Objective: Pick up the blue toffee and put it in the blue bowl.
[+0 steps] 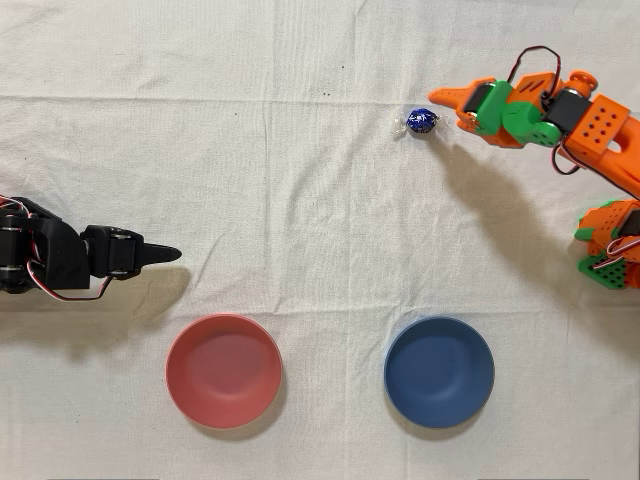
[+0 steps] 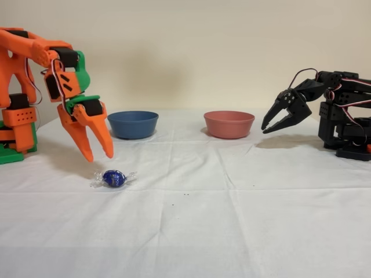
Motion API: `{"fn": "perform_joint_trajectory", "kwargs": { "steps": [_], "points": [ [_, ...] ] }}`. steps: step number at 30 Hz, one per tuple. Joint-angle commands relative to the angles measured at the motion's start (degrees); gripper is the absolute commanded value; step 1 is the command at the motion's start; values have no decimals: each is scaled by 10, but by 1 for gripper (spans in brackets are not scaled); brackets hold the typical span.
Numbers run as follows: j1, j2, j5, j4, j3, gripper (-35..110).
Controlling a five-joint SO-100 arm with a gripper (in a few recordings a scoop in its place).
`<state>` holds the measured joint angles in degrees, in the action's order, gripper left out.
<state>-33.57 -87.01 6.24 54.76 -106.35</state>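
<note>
Item: end effector (image 2: 99,156), prongs spread, poised above blue toffee (image 2: 114,178); advise descending straight, straddling foil ball, not wrapper ends.

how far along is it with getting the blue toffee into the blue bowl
Early on. Done: nothing delivered; the blue toffee lies on the cloth and the blue bowl holds nothing. In hand: the orange gripper hangs open just above and beside the toffee, not touching it in the fixed view. Left: lower onto it, close, lift, carry to the bowl and release.
</note>
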Motion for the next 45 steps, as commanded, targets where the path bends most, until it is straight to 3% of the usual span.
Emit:
{"fn": "perform_joint_trajectory", "kwargs": {
  "steps": [1,26,45],
  "points": [
    [-8,-2,4,-10,33,38],
    [2,148,4,-47,142,38],
    [34,158,-8,-59,125,38]
  ]
}}
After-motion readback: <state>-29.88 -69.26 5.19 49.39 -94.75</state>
